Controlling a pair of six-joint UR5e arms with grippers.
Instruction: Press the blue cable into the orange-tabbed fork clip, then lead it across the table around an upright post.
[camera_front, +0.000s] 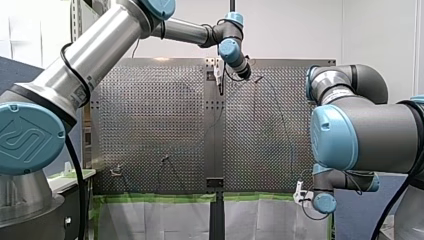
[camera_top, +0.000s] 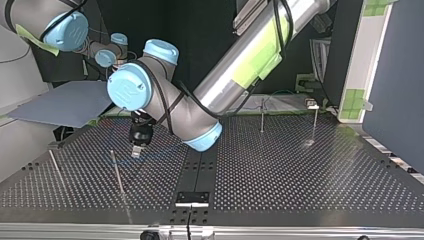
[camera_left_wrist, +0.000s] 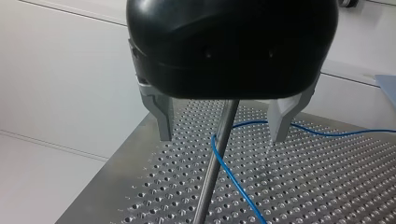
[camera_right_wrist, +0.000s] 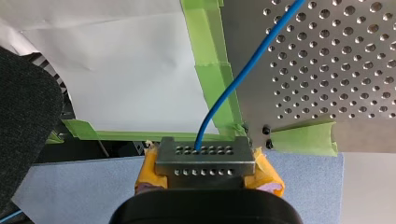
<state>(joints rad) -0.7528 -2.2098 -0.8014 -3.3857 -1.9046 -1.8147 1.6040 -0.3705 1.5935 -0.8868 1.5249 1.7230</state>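
My left gripper has its metal fingers wide apart, straddling an upright post with nothing clamped. The blue cable hooks round that post at fingertip height. One leg runs off sideways over the perforated table, the other away from the wrist.

My right gripper is closed on a perforated metal block with the cable coming out of it, yellow pads showing. The cable leaves straight ahead of the fingers, then curves over the table's green-taped corner.

The hook round the post shows only in the left wrist view; the top view shows that gripper low over the table.
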